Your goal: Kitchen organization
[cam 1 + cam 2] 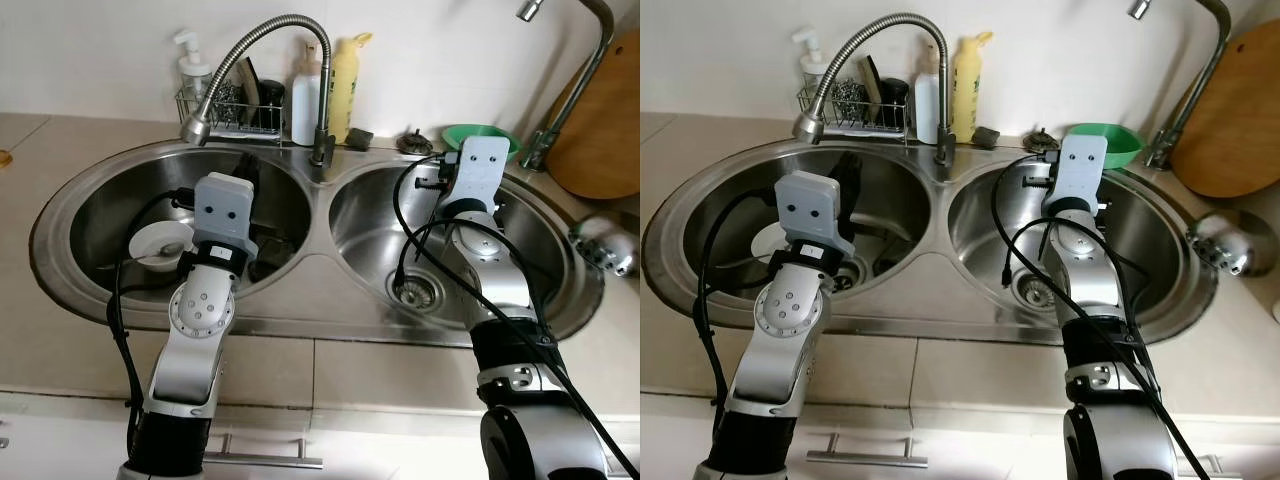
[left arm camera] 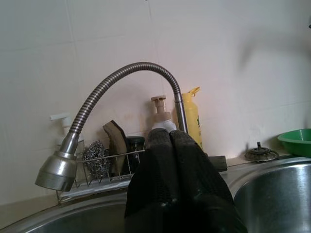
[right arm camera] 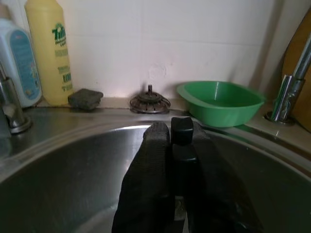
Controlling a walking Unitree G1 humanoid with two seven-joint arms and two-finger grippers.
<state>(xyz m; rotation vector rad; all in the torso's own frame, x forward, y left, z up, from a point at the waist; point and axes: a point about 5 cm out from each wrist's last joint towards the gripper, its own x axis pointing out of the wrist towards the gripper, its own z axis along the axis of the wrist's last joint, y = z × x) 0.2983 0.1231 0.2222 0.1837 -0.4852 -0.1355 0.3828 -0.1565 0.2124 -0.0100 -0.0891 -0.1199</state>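
1. Left end effector [image 2: 170,141] hangs over the left sink basin [image 1: 90,215], fingers pressed together, empty.
2. Right end effector [image 3: 176,133], narrow, grips a small black object [image 3: 181,130] over the right basin [image 1: 540,240].
3. White dish [image 1: 160,243] lies in the left basin; best approached slowly, widening first.

Both silver arms reach forward above the double sink [image 1: 320,330]. The left arm goes over the sink's front rim, above the left basin, and black cables run along it. The left gripper [image 2: 171,141] has its two black fingers [image 2: 160,170] pressed together with nothing between them, pointing toward the back of the sink. The right arm is above the right basin, with black cables looping beside its wrist. The right gripper [image 3: 175,138] has its fingers [image 3: 150,165] closed around a small black block [image 3: 182,130], well above the sink's rim.
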